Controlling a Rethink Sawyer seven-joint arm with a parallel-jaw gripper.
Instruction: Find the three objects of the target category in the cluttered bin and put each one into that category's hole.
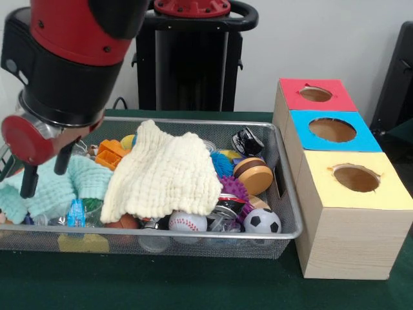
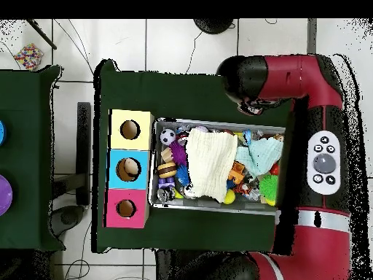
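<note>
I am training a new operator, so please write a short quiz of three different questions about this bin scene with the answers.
1. True or false: the cream cloth lies on top of the toys in the wire bin.
2. Which box stands nearest the soccer ball? A) red box B) blue box C) yellow box
3. Fill in: the gripper hangs over the ____ cloth at the bin's end away from the boxes.

Key: 1 true; 2 C; 3 mint green.
</note>
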